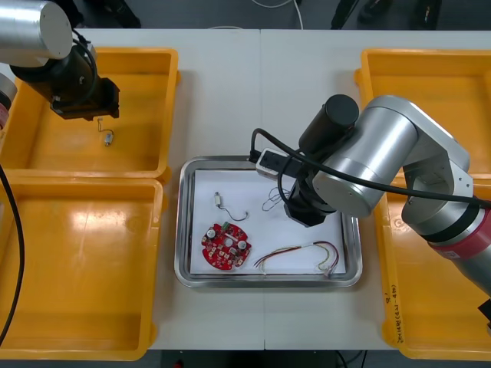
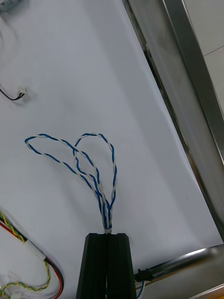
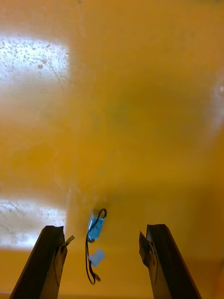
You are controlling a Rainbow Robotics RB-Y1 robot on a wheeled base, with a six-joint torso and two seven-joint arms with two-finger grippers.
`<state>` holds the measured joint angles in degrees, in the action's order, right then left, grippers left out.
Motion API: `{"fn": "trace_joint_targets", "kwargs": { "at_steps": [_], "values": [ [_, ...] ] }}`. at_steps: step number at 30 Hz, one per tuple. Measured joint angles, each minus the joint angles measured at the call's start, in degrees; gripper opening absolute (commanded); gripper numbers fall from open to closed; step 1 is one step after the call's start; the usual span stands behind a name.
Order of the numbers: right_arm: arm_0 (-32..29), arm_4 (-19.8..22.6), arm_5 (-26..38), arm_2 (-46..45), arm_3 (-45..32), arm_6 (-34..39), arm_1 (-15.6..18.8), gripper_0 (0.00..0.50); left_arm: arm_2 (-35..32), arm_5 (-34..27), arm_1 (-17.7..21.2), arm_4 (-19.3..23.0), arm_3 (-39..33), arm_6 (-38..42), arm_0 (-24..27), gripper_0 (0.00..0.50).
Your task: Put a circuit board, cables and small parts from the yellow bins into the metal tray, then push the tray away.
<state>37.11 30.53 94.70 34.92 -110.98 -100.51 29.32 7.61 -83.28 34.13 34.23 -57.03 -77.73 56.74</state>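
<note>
Now, over at the left of the table [image 1: 230,92], the left gripper [image 1: 98,115] hangs above the far left yellow bin [image 1: 46,149]. Its fingers [image 3: 52,252] stand wide apart and hold nothing. A small metal part [image 3: 96,227] lies on the bin floor in line with the gap between them, at about the level of the fingertips. A thin black lead curls off it, and neither finger touches it. The near left yellow bin [image 1: 77,268] lies behind this gripper, on the robot's side.

Off to that gripper's right is the metal tray [image 1: 184,230], white inside. A second small metal part [image 1: 219,201] with a thin lead lies in the tray's left half. The round red circuit board [image 1: 225,245] lies near it, closer to the robot.

The right gripper [image 2: 107,232] is down inside the tray's right half. Its fingers are pressed together on the twisted blue and white cable [image 2: 93,163]. The strands come out from between the tips and open into two loops over the white floor straight ahead. Whether the loops rest on that floor cannot be told. Farther ahead of the tips, well past the loops, lies a black lead ending in a white plug [image 2: 22,93]. The red and yellow cable [image 2: 28,247] lies close beside the fingers, apart from them, on the side facing the circuit board. On the fingers' other side the tray's shiny wall runs close by.

Beyond that wall are the far right yellow bin [image 1: 430,100] and the near right yellow bin [image 1: 437,307].
</note>
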Motion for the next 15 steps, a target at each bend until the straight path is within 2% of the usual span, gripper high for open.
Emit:
{"fn": "trace_joint_targets", "kwargs": {
  "at_steps": [4, 9, 15],
  "values": [
    [-0.05, -2.41, -1.79, 0.48, 1.67, -0.12, -0.7, 0.0, -1.11, -4.02, 0.0, 0.0, -2.61, 0.0, 0.0, 0.5],
    [-0.26, -2.78, -5.02, 1.23, 3.95, -0.62, -0.9, 0.0, -2.42, -7.85, 0.0, 0.0, -4.64, 0.0, 0.0, 0.5],
    [-0.91, -3.32, -6.02, 1.5, 4.32, -0.62, -0.98, 0.002, -2.7, -9.0, 0.0, -0.05, -7.19, 0.0, -0.54, 0.5]
  ]
}}
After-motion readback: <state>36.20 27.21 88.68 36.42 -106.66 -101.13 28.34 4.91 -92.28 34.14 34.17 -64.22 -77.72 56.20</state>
